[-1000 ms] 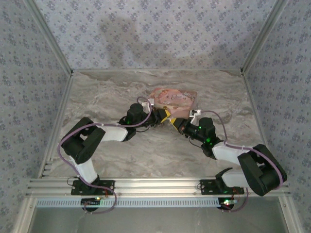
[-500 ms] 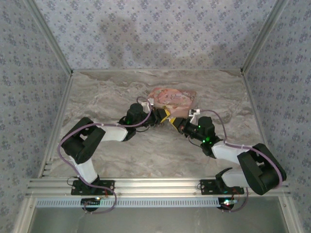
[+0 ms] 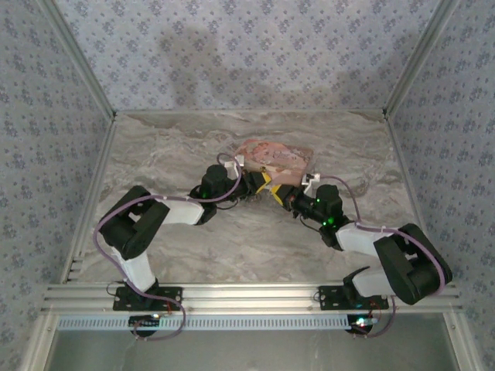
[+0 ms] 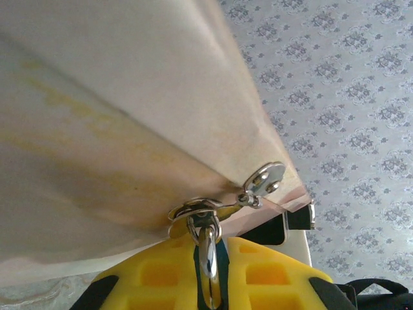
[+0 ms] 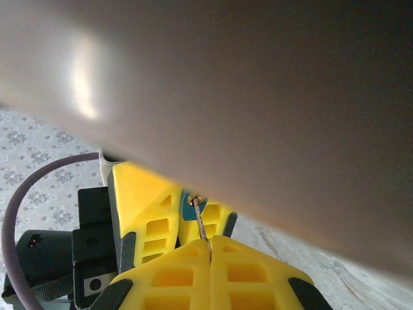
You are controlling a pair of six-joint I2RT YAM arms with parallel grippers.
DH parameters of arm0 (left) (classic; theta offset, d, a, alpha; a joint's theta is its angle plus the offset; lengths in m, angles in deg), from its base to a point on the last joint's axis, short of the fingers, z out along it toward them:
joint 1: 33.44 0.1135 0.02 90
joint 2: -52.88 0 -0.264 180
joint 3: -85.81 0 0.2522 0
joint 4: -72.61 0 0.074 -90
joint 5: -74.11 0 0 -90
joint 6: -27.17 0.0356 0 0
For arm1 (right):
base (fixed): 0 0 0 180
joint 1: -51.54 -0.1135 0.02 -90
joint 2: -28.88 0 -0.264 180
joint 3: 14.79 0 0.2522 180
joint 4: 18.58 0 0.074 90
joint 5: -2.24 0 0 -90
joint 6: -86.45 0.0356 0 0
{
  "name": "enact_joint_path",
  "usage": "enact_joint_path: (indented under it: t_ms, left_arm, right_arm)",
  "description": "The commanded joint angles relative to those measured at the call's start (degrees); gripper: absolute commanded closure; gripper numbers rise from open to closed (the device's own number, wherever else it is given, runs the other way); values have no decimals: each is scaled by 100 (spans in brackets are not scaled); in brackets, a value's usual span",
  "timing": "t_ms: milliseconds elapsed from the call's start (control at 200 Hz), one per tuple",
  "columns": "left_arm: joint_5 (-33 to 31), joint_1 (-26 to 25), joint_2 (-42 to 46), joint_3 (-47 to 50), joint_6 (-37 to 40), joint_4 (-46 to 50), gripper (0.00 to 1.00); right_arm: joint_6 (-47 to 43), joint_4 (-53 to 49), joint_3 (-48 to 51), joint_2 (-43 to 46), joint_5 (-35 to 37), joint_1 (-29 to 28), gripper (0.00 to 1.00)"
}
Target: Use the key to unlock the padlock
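The left gripper (image 4: 208,284) has its jaws clamped on the tiny padlock (image 5: 191,203), just beside the pink box (image 3: 274,157); the right gripper (image 5: 210,248) pinches the key (image 5: 202,227), tip at the lock. With 1 slightly skewed push, the blade could jam or twist the padlock loose.

box (image 3: 274,157) on table (image 3: 170,154), middle rear. left gripper (image 3: 257,185) and right gripper (image 3: 277,193) tip to tip at box's near edge. padlock (image 4: 207,255) between left gripper's fingers; key (image 5: 202,227) between right gripper's fingers, tip at padlock.
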Motion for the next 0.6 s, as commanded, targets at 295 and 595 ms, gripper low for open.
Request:
enact_joint_path:
  t_ms: [295, 595]
  left_arm:
    - [899, -223, -62, -2, -176, -631, 100]
    - [781, -226, -81, -5, -217, -756, 100]
  right_arm:
    - [974, 199, -70, 53, 597, 316, 100]
    - [787, 31, -195, -69, 516, -40, 100]
